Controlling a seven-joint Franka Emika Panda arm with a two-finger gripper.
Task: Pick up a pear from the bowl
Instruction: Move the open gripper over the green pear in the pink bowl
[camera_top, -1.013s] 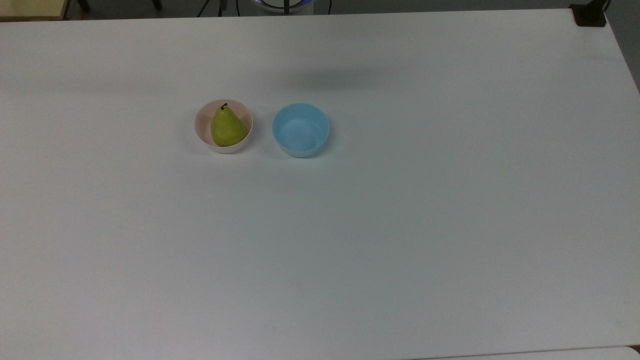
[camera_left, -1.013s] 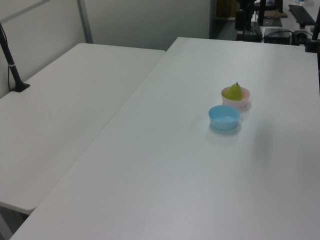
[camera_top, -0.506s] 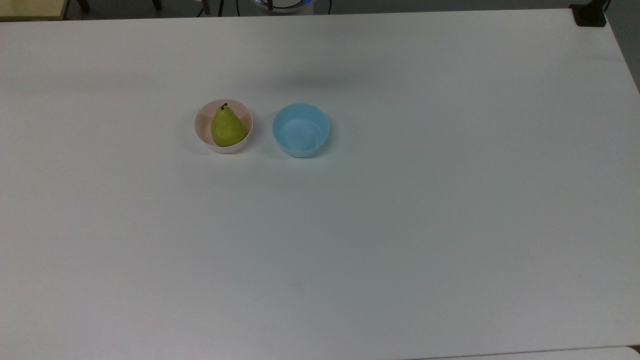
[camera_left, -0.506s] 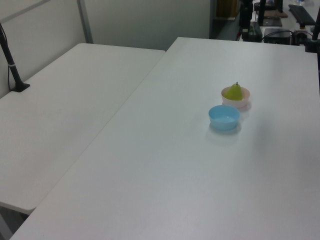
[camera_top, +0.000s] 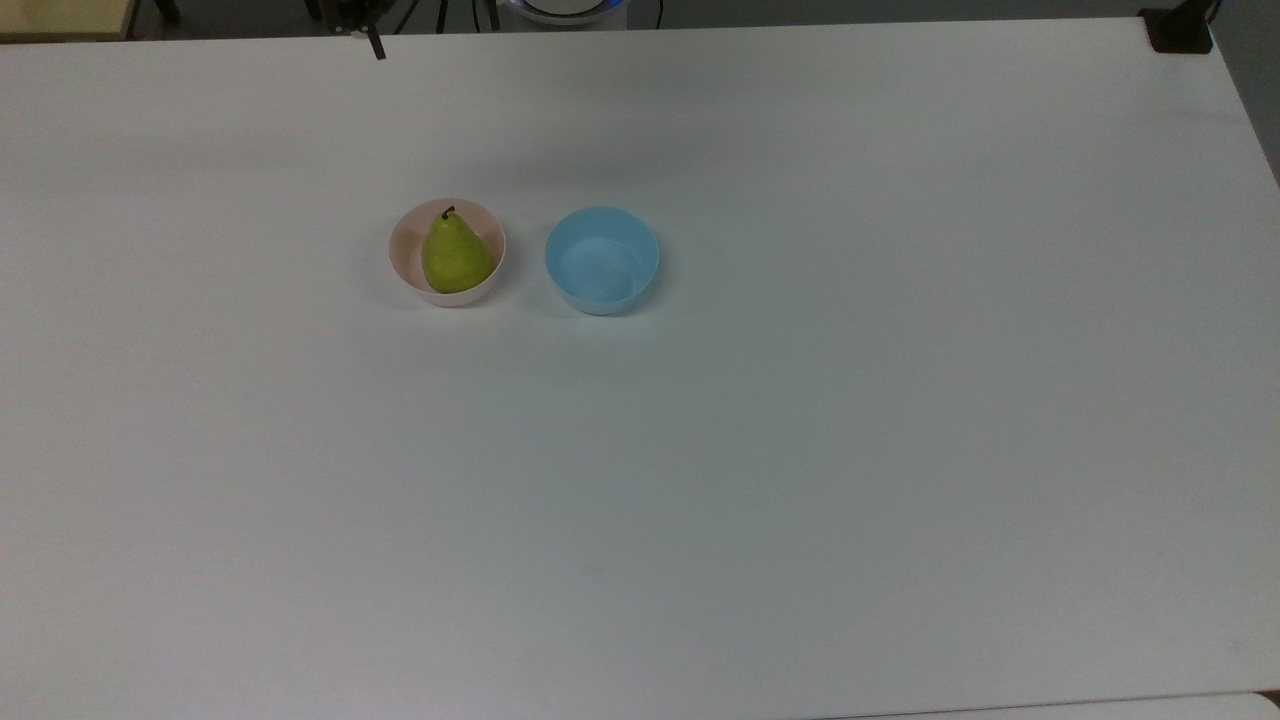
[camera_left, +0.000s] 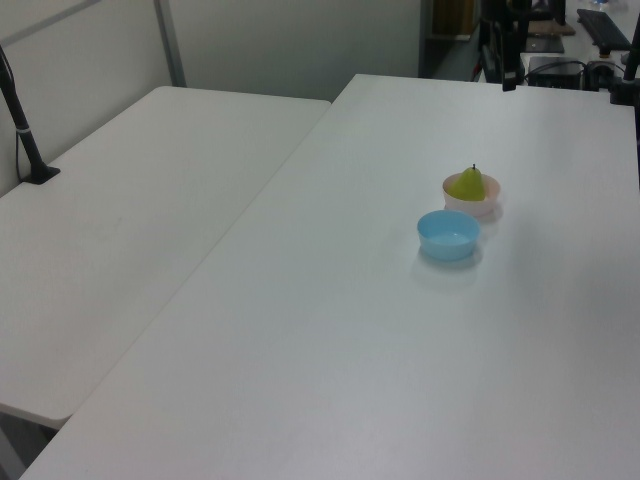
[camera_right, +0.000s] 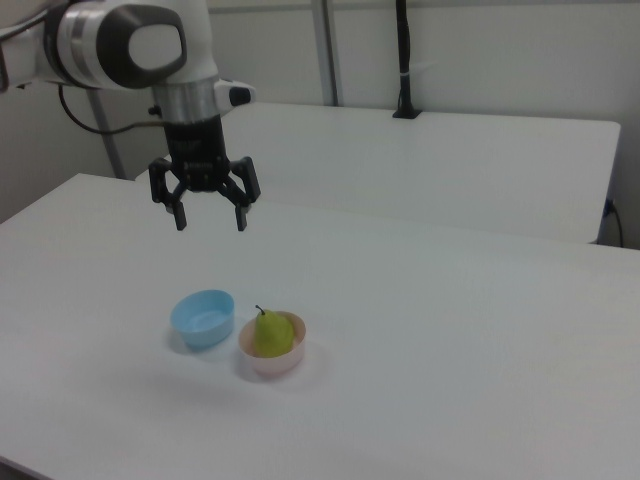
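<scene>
A yellow-green pear (camera_top: 456, 255) (camera_left: 468, 185) (camera_right: 267, 333) stands stem-up in the pale pink bowl (camera_top: 400, 250) (camera_left: 485, 207) (camera_right: 270, 362) on the white table. In the right view my gripper (camera_right: 211, 225) hangs open and empty, well above the table. There it is up and a little to the right view's left of the pink bowl, out at the table's edge, not over either bowl. One dark finger (camera_top: 376, 47) pokes in at the top view's upper edge, far behind the pink bowl.
A light blue bowl (camera_top: 602, 260) (camera_left: 447, 235) (camera_right: 203, 317) stands empty right beside the pink one. A second white table (camera_left: 120, 200) adjoins, with a black post (camera_left: 20, 120) clamped to it. A black clamp (camera_top: 1180, 30) sits at the table's far corner.
A gripper finger has come into the top view at its upper edge, shifting toward the top view's left. The pear and both bowls have not moved.
</scene>
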